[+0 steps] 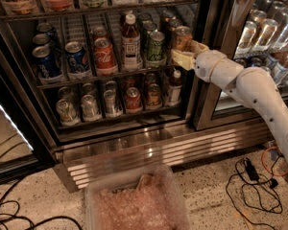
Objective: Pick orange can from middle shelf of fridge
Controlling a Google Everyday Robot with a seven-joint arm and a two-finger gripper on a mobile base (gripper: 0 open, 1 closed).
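The orange can [182, 36], amber with a silver top, is at the right end of the middle shelf [110, 75] of the fridge [134, 145], slightly out past the front rail. My gripper [186, 52] comes in from the right on a white arm and is shut on the can's lower body. One cream finger shows in front of the can and one on its right side. More cans stand in the same lane behind it.
A green can [156, 46], a bottle [131, 41], a red Coca-Cola can [104, 56] and blue cans [77, 59] fill the lanes to the left. The dark door post [213, 80] stands just right of the gripper. A plastic bin [134, 200] and cables [252, 181] lie on the floor.
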